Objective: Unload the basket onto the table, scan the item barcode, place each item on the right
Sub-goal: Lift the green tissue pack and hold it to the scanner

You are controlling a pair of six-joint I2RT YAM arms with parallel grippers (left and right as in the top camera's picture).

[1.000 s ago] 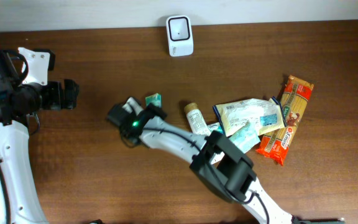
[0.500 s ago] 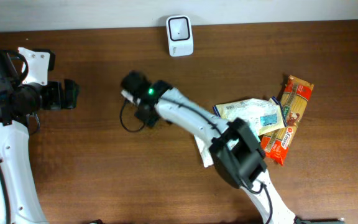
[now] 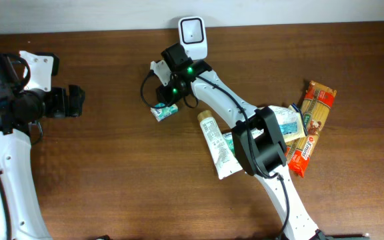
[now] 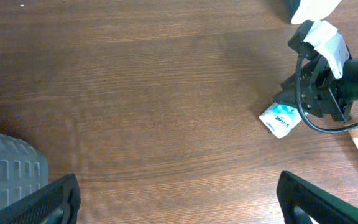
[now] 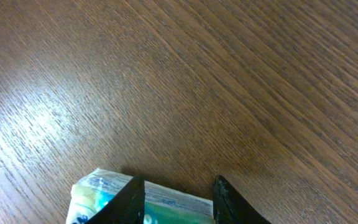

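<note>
Left gripper hovers, fingers spread wide, above the table; right gripper straddles a teal packet, grip uncertain.

in the right wrist view the packet runs off the bottom edge, so i get only its top strip. the right gripper has its fingers either side of that strip, but i can't tell whether they press on it. the print is blurred there and too small overhead, so i can't make out a barcode.

from overhead that gripper is buried under its own wrist, which also covers the scanner at its lower left corner. the left wrist view cuts the scanner at the top edge.

the left gripper shows only two finger stubs at the bottom corners.

the right arm lies across the pile of packs, hiding where they overlap.
</note>
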